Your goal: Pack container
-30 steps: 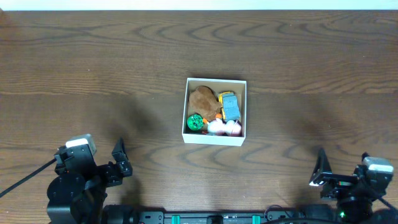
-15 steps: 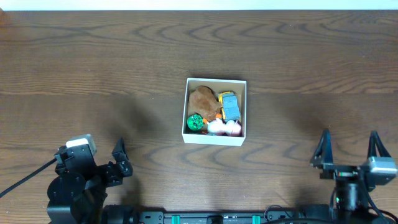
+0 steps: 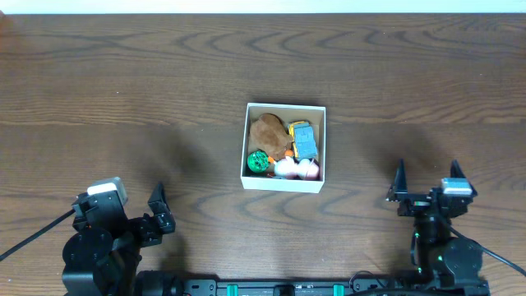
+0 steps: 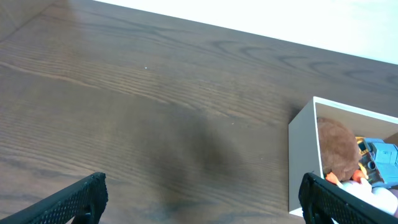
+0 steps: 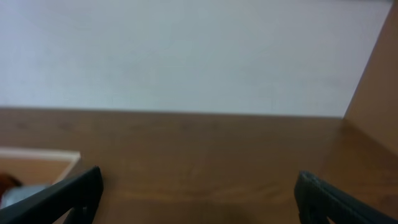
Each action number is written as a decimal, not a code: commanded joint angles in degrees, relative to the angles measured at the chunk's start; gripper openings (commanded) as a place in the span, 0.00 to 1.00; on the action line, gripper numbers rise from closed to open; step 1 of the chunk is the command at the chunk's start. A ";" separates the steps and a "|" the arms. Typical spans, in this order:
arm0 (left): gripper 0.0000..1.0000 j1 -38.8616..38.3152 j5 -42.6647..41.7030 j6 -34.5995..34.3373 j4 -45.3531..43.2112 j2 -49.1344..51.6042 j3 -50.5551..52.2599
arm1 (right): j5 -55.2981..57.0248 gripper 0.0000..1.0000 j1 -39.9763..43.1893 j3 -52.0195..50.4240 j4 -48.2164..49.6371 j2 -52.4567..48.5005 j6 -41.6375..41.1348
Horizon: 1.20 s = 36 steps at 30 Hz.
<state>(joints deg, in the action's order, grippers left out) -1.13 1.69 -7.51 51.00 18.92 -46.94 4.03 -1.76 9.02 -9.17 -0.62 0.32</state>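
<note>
The container (image 3: 282,182) is a square white-walled box at the table's middle. It holds a brown plush toy (image 3: 269,131), a blue and yellow toy (image 3: 304,140), a green ball (image 3: 258,161) and pink-white toys (image 3: 296,168). My left gripper (image 3: 158,210) is open and empty at the front left, well clear of the box. In the left wrist view (image 4: 202,205) the box wall (image 4: 301,155) stands ahead on the right. My right gripper (image 3: 427,185) is open and empty at the front right. In the right wrist view (image 5: 199,199) the box rim (image 5: 37,155) shows at the far left.
The dark wooden table (image 3: 123,90) runs all round the box. A pale wall (image 5: 186,56) lies beyond the table's far edge. Both arm bases sit along the front edge.
My right gripper has moved left and away from the front edge, and now points across the table. The left arm and the box have not moved.
</note>
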 commanded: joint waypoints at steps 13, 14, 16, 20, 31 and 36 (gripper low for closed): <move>0.98 0.20 -0.17 -0.28 -0.07 0.15 0.22 | -4.50 0.99 -0.02 -6.36 -0.26 0.35 1.07; 0.98 0.20 -0.15 -0.28 -0.07 0.15 0.22 | -4.52 0.99 -0.02 -6.36 -0.28 0.35 1.07; 0.98 0.20 -0.15 -0.28 -0.07 0.15 0.22 | -4.55 0.99 -0.04 -6.36 -0.28 0.35 1.07; 0.98 0.20 -0.15 -0.28 -0.07 0.15 0.22 | -4.28 0.99 -0.02 -6.36 -0.31 0.35 1.07; 0.98 0.20 -0.15 -0.28 -0.07 0.15 0.22 | -4.50 0.99 -0.02 -6.36 -0.28 0.31 1.05; 0.98 0.20 -0.15 -0.28 -0.07 0.15 0.22 | -4.50 0.99 -0.02 -6.36 -0.28 0.31 1.05</move>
<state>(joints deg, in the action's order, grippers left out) -1.13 1.69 -7.51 51.00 18.92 -46.92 -0.10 -1.74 2.94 -9.54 -0.69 0.69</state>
